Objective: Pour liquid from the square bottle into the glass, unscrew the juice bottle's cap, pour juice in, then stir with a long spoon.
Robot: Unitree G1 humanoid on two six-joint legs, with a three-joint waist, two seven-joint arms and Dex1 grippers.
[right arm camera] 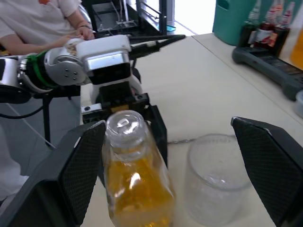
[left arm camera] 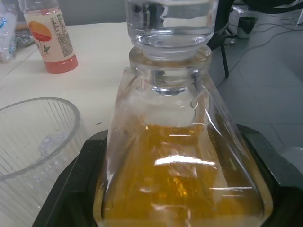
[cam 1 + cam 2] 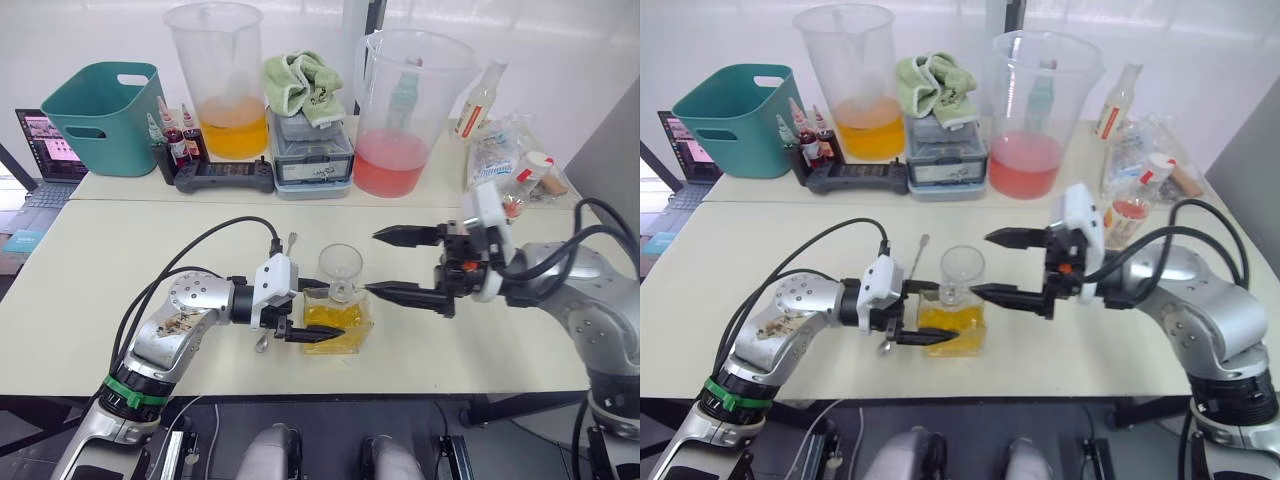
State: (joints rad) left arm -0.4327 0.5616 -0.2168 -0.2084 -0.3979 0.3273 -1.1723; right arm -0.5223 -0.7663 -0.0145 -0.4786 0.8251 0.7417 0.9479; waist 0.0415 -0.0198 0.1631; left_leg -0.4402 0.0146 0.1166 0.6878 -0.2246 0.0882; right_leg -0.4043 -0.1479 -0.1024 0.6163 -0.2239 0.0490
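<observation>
The square bottle (image 3: 337, 322) stood on the surface (image 3: 120, 260), clamped between the left fingers (image 3: 312, 335). The right fingers (image 3: 400, 264) gaped wide beside it, the glass (image 3: 341, 269) just behind.

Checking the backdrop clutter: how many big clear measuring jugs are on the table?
2. One with orange liquid stands at the back beside the teal basket; one with pink liquid stands at the back, right of the grey box with the green cloth. None looks hidden.
</observation>
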